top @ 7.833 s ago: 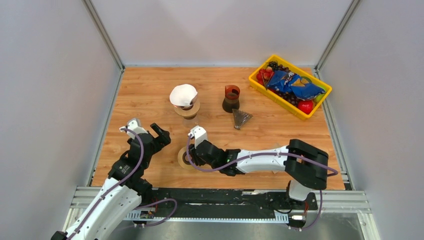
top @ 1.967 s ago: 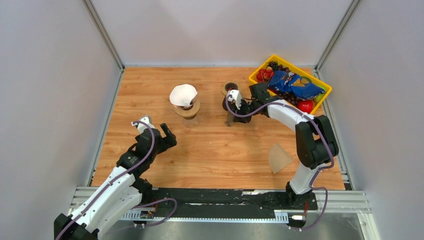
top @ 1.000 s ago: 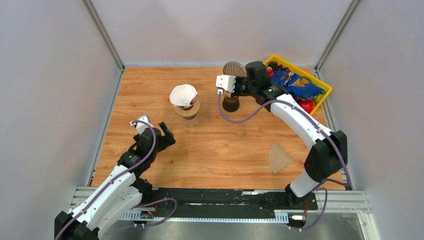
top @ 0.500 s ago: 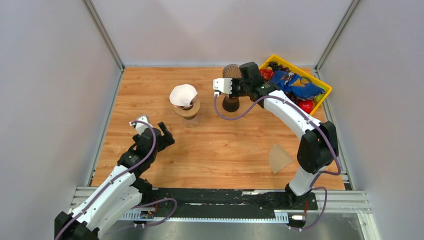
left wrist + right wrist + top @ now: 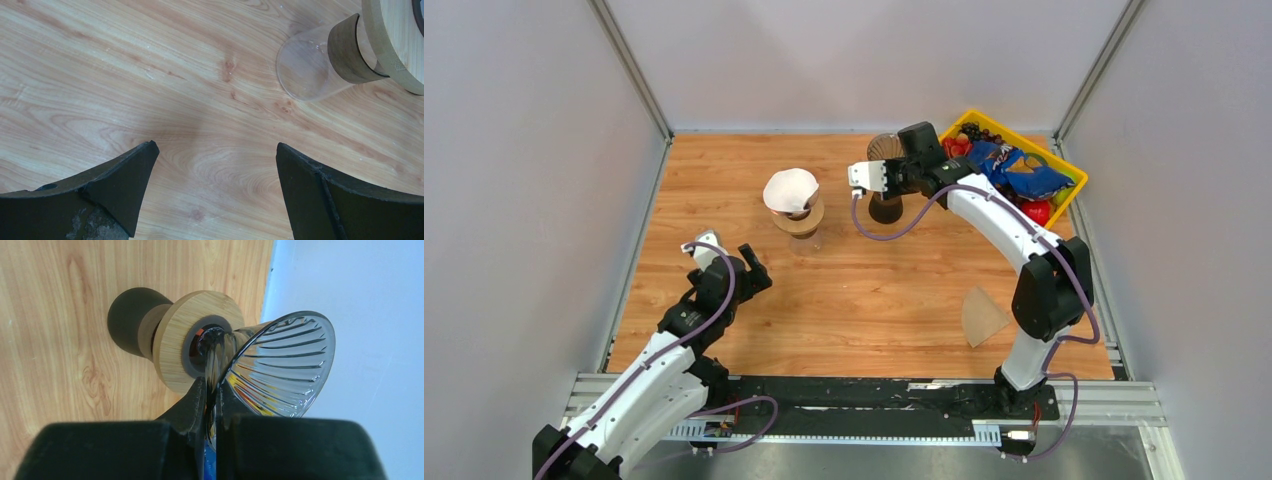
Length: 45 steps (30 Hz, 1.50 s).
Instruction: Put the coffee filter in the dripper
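**Filter still unplaced; dripper raised to its stand**
The coffee filter (image 5: 982, 315) lies flat on the table (image 5: 874, 300) near my right arm's base, well apart from the glass dripper (image 5: 280, 365). The dripper has just come up off the table to the wooden stand (image 5: 175, 340), so seating comes first. The right gripper (image 5: 212, 385) is clamped on the dripper's rim. The left gripper (image 5: 215, 150) is spread wide and empty.

White shells and black joints on both arms, left arm (image 5: 639, 390) and right arm (image 5: 999, 222). Thin purple cables (image 5: 886, 238) looped along each. Black, matte, wedge-shaped fingers (image 5: 340, 200) on the left end effector (image 5: 215, 146), scuffed grey near one root. Right end effector (image 5: 210, 385) likewise black, beside a small white block (image 5: 864, 176).
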### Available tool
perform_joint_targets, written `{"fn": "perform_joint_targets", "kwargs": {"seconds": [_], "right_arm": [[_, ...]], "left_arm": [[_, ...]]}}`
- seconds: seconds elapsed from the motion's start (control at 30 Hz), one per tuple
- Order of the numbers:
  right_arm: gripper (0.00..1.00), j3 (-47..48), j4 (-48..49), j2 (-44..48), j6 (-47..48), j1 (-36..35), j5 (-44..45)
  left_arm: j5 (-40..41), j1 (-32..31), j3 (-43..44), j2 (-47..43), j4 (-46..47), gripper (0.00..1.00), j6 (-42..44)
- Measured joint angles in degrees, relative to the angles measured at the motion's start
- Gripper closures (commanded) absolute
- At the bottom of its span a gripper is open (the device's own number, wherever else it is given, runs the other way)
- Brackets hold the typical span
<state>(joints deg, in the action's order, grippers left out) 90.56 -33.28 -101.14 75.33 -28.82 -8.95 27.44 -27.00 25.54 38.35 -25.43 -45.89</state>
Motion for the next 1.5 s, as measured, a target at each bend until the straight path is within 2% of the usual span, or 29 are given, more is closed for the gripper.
{"fn": "perform_joint_targets", "kwargs": {"seconds": [0.3,0.7,0.83,0.97,1.1,1.2,1.33,1.37,1.47,1.5], "right_arm": [[1.00,0.5,-4.5,0.0,0.5,0.0,0.1],[0.92,1.1,-4.8,-1.2,2.3,0.0,0.0],[0.79,1.4,-4.6,-1.8,2.9,0.0,0.0],[0.59,1.4,-5.1,-1.9,3.1,0.0,-0.1],[0.41,2.2,-5.8,-2.0,3.3,0.0,-0.6],[0.35,4.5,-6.3,-2.0,3.3,0.0,-1.6],[0.24,7.5,-6.0,-1.5,2.9,0.0,-3.4],[0.19,7.7,-5.8,-1.0,2.5,0.0,-3.8],[0.15,7.7,-5.0,1.1,-0.1,0.4,-5.4],[0.10,7.6,-4.5,1.9,-1.2,0.6,-5.7]], "left_arm": [[0.2,0.0,0.0,0.0,-0.1,0.00,0.0],[1.7,0.0,1.5,0.0,-1.8,0.00,-0.5],[4.1,0.0,5.9,-0.1,-5.3,0.00,-2.1],[7.1,0.0,11.8,-1.1,-6.8,0.00,-3.8],[7.6,0.0,16.8,-2.4,-3.8,0.00,-3.7],[7.1,0.0,20.1,-2.0,-0.3,0.00,-2.9],[4.7,0.0,25.6,1.5,3.9,0.00,-0.8],[3.5,0.0,27.5,4.1,4.9,0.00,0.0],[-1.4,0.0,33.5,10.8,8.6,0.00,2.6],[-3.4,0.0,35.5,13.4,9.6,0.00,3.6]]}}
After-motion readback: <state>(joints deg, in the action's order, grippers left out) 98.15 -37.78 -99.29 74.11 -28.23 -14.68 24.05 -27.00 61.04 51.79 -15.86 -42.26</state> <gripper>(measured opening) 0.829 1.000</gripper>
